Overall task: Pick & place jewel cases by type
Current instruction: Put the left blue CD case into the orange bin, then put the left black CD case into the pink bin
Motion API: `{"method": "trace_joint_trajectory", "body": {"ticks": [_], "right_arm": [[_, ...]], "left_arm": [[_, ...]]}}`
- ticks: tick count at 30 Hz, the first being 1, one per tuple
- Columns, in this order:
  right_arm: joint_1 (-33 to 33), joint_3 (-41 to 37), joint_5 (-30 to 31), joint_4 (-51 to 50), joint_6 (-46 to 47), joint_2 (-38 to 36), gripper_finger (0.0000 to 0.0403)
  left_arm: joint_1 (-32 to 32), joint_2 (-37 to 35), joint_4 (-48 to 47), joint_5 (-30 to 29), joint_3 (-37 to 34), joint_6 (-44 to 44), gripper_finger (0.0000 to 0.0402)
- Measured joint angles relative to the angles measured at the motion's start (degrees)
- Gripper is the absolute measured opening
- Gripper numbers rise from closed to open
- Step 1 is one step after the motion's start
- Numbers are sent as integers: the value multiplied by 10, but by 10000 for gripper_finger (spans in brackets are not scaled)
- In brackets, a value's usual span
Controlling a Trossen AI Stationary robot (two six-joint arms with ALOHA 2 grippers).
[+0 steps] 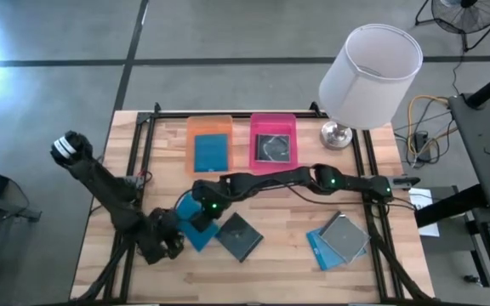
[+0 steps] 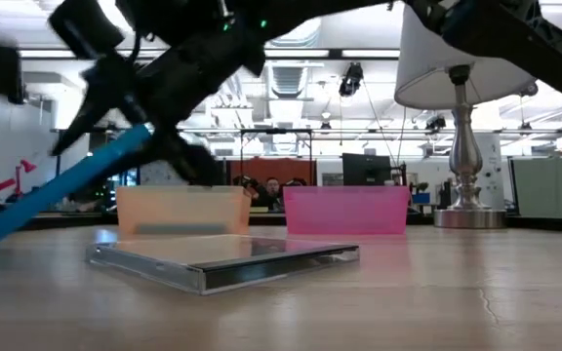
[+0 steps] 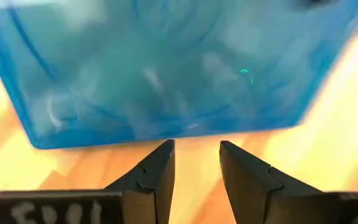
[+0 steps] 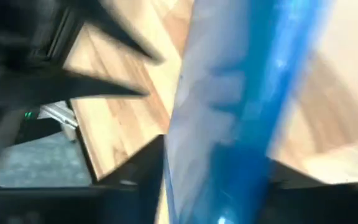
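The left pincer (image 1: 175,240) sits low over the near-left part of the wooden worktop (image 1: 279,255). In its wrist view its two dark fingers (image 3: 157,177) stand a little apart with bare wood between them, holding nothing; a blue jewel case (image 3: 166,68) lies just ahead of their tips.

Just beside it, toward the worktop's middle, the right pincer (image 1: 201,206) has reached across from the right side. That same blue jewel case (image 1: 197,228) runs between its fingers in the right wrist view, and in the low view it hangs tilted with one end raised off the wood. The fingers flank the case, though how firmly they grip it cannot be told.

Right of the right pincer a grey jewel case (image 1: 240,235) lies flat on the wood, close to the blue one. Beyond both pincers, at the far edge, an orange tray (image 1: 208,127) holds a blue case (image 1: 212,153), and next to it a pink tray (image 1: 273,124) holds a grey case showing a disc (image 1: 272,147).

Well off to the right of both pincers, a grey case (image 1: 345,235) rests on top of a blue one (image 1: 320,248). A white-shaded lamp (image 1: 368,68) stands at the far right corner.
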Motion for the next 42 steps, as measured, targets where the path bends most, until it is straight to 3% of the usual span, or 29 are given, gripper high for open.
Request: {"method": "trace_joint_trajectory", "body": {"ticks": [4,10,14,16,20,22,25,28,31,36,39,42], "right_arm": [[-4,0,29,-36,-19,-21,31],[-33,0,154,-65,-21,-107,18],[-79,-8,284,-83,8,-178,17],[-112,-28,311,-77,26,-192,17],[-172,-105,252,-20,108,-174,18],[-187,-143,207,37,150,-155,26],[-198,-184,162,115,231,-144,57],[-206,-209,145,174,248,-143,97],[-208,-213,161,142,198,-155,144],[-195,-206,172,-30,83,-189,221],[-158,-206,252,-92,-33,-223,253],[-114,-214,234,-158,-85,-292,270]], "left_arm": [[-47,-9,-178,-58,80,-82,109],[-129,0,-436,-159,212,-314,109],[-151,1,-500,-197,241,-428,109],[-147,0,-496,-200,245,-428,109],[-118,-6,-497,-213,242,-427,110],[-106,-19,-498,-251,239,-427,110],[-92,-55,-494,-317,227,-423,110],[-88,-99,-493,-336,205,-417,110],[-89,-145,-469,-335,163,-400,110],[-82,-210,-370,-332,74,-352,110],[-70,-231,-240,-306,13,-276,110],[-40,-236,-27,-262,-54,-139,110]]}}
